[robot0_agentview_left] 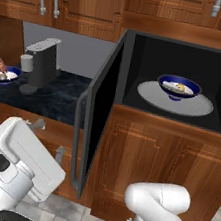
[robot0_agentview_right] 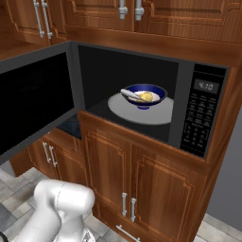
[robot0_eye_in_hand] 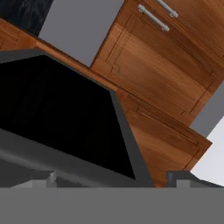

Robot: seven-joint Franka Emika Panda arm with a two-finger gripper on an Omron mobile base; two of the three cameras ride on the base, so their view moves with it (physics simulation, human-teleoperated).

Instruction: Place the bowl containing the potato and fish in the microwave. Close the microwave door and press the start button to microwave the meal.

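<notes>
- Gripper (robot0_eye_in_hand: 111, 177): jaws spread, holding nothing, close against the door (robot0_agentview_left: 100, 116). A push off the frame edge could slip past the panel.
- Door stands wide open; a weak push may leave it ajar, so start won't run.
- Bowl (robot0_agentview_right: 144, 96) with potato (robot0_agentview_right: 147, 97) and fish (robot0_agentview_right: 131, 94) sits on the turntable (robot0_agentview_right: 142, 112) inside the microwave (robot0_agentview_right: 201, 111); slamming could jolt it.

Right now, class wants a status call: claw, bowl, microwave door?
Claw open, empty, near the black glass microwave door. Dark blue bowl sits on the round grey turntable plate. Door wide open.
</notes>
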